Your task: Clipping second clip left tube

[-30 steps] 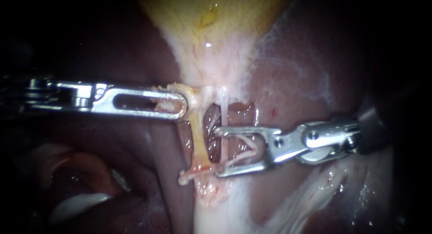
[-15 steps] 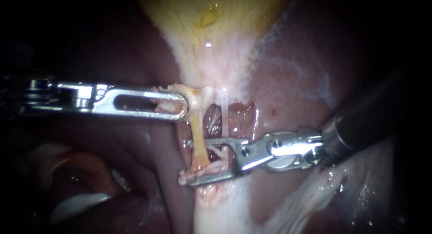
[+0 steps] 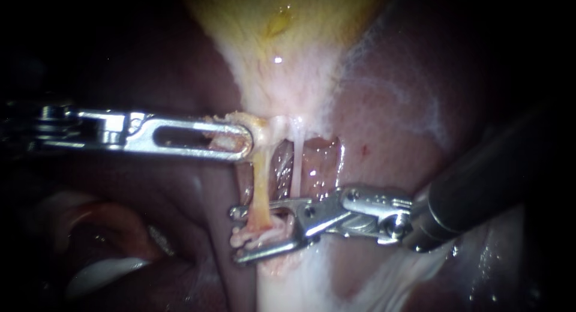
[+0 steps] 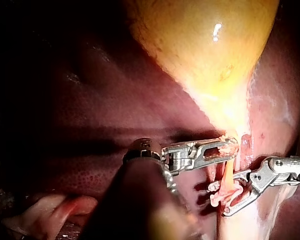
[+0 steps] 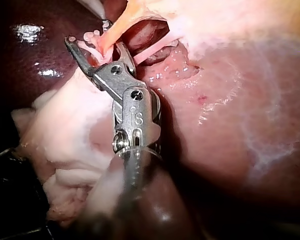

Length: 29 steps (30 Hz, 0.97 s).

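The yellowish left tube (image 3: 260, 186) runs down from the gallbladder's (image 3: 282, 36) neck; the thin white right tube (image 3: 295, 162) hangs beside it. My left instrument (image 3: 231, 138) comes in level, jaws shut on the tissue at the gallbladder's neck. My right instrument (image 3: 240, 235) has its jaws open astride the left tube's lower end, where a pale pink shred of tissue (image 3: 258, 235) lies between them. The left wrist view shows the left instrument (image 4: 225, 147) above the right instrument (image 4: 217, 200). In the right wrist view the right instrument's (image 5: 88, 31) jaws bracket the orange tube (image 5: 112, 32).
Dark red liver (image 3: 396, 126) surrounds the tubes on both sides. Pale fatty tissue (image 3: 288, 288) lies below the right instrument's jaws, and also beside its shaft (image 5: 65, 135). Pink and white folds (image 3: 102, 270) sit at the lower left.
My right instrument has slid left and slightly down, from around the right tube to astride the left tube, and its jaws stand closer together. My left instrument holds still.
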Tool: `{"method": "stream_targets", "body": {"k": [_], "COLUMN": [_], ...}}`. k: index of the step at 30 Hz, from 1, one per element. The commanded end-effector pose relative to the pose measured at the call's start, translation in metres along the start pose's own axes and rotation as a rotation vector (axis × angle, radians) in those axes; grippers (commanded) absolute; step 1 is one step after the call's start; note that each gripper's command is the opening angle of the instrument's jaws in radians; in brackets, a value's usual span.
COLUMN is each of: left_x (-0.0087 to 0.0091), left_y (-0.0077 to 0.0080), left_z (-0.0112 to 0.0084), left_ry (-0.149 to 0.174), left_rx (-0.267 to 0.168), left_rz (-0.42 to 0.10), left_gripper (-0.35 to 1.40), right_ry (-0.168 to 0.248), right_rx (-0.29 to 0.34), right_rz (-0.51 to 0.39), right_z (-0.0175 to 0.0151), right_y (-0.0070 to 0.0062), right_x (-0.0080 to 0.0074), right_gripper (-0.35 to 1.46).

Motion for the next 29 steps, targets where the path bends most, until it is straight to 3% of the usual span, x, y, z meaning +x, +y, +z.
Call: {"method": "stream_targets", "body": {"k": [1, 4, 9, 15, 20, 29], "left_x": [0.0000, 0.0000, -0.0001, -0.0001, -0.0001, -0.0002], "left_y": [0.0000, 0.0001, 0.0003, 0.0003, 0.0004, 0.0006], "left_z": [0.0000, 0.0000, 0.0001, 0.0001, 0.0001, 0.0002], "left_ry": [0.000, 0.000, 0.001, 0.001, 0.001, 0.001], "left_rx": [0.000, 0.000, 0.000, 0.000, 0.001, 0.001], "left_rz": [0.000, 0.000, 0.001, 0.001, 0.001, 0.001], "left_gripper": [-0.35, -0.35, -0.35, -0.35, -0.35, -0.35], "right_ry": [-0.001, 0.000, 0.001, 0.006, -0.021, -0.021], "right_rx": [-0.002, -0.003, -0.003, -0.015, -0.023, -0.024], "right_rz": [0.016, 0.058, 0.170, 0.179, 0.177, 0.177], "right_z": [0.0000, -0.0002, -0.0008, -0.0014, -0.0015, -0.0017], "right_y": [0.0000, -0.0001, -0.0002, -0.0002, -0.0003, -0.0002], "right_x": [0.0000, -0.0001, -0.0003, -0.0008, -0.0014, -0.0014], "right_gripper": [0.33, 0.14, -0.35, -0.35, -0.35, -0.35]}}
